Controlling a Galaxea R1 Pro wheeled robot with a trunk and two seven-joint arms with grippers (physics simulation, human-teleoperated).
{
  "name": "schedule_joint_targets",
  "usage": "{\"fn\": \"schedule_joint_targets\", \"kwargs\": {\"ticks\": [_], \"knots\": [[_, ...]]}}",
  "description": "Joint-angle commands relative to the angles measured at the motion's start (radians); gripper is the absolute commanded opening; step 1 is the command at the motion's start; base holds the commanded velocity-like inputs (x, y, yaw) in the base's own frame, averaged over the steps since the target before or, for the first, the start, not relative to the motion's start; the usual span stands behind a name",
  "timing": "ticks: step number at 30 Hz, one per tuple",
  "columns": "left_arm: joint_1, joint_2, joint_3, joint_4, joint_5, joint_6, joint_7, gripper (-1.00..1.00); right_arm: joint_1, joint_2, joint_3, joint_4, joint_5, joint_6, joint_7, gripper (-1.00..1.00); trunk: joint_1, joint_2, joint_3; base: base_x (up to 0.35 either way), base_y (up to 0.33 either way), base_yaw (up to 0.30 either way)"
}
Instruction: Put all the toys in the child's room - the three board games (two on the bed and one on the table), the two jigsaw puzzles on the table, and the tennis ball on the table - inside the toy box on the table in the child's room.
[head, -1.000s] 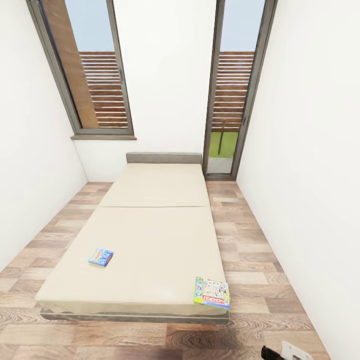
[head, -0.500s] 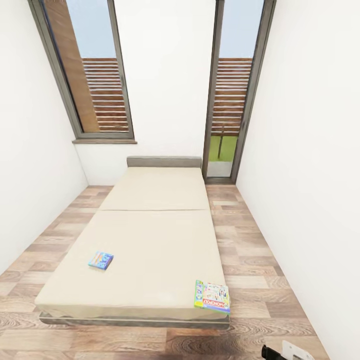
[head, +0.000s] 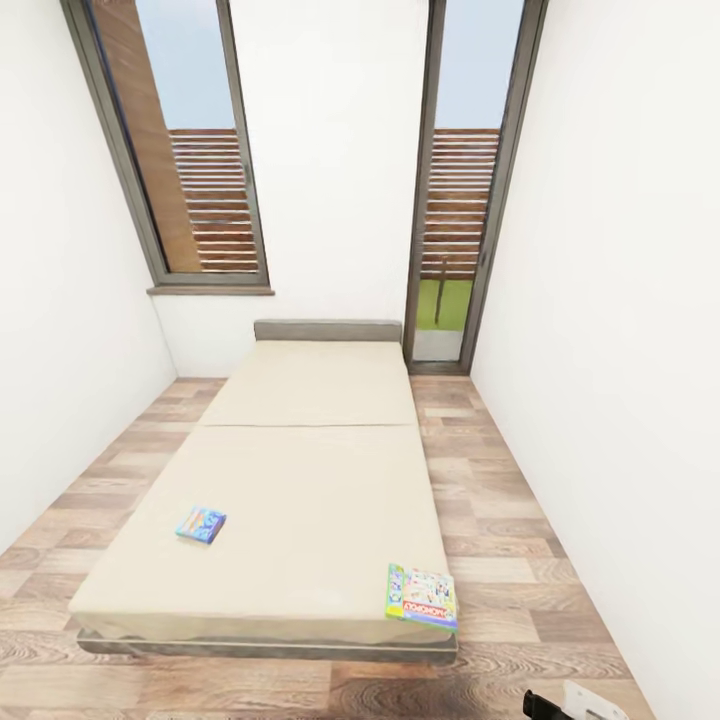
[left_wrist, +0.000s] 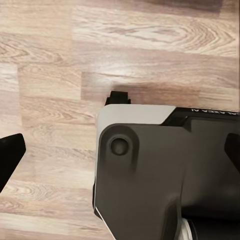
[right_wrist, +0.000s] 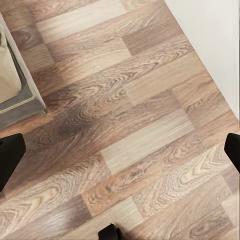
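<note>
Beige mattress of the bed (head: 310, 480) carries two board games: the small blue game (head: 201, 524) near its left edge and the Monopoly box (head: 422, 596) on its near right corner. Wood-plank floor (head: 500, 500) surrounds it. The right gripper (right_wrist: 120, 155) is spread wide over the floor; the left gripper (left_wrist: 120, 145) also looks wide.

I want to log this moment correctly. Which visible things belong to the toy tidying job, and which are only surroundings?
Job: small blue board game; Monopoly board game; both lie on the bed.
Surroundings: wood floor, left window, glass door, white walls.
</note>
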Motion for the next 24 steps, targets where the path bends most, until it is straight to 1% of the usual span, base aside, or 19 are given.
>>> {"fn": "schedule_joint_targets", "kwargs": {"ticks": [1, 19, 24], "knots": [[0.000, -0.001, 0.008, -0.002, -0.010, 0.006, 0.002, 1.00, -0.001, 0.001, -0.003, -0.001, -0.002, -0.001, 0.000, 1.00, 0.000, -0.002, 0.000, -0.172, -0.120, 0.000], [0.000, -0.001, 0.008, -0.002, -0.010, 0.006, 0.002, 1.00, -0.001, 0.001, -0.003, 0.000, -0.002, 0.000, 0.000, 1.00, 0.000, -0.002, 0.029, -0.239, -0.168, 0.000], [0.000, -0.001, 0.008, -0.002, -0.010, 0.004, 0.002, 1.00, -0.001, 0.001, -0.003, 0.000, -0.002, 0.000, 0.000, 1.00, 0.000, -0.002, 0.038, -0.164, -0.134, 0.030]]}}
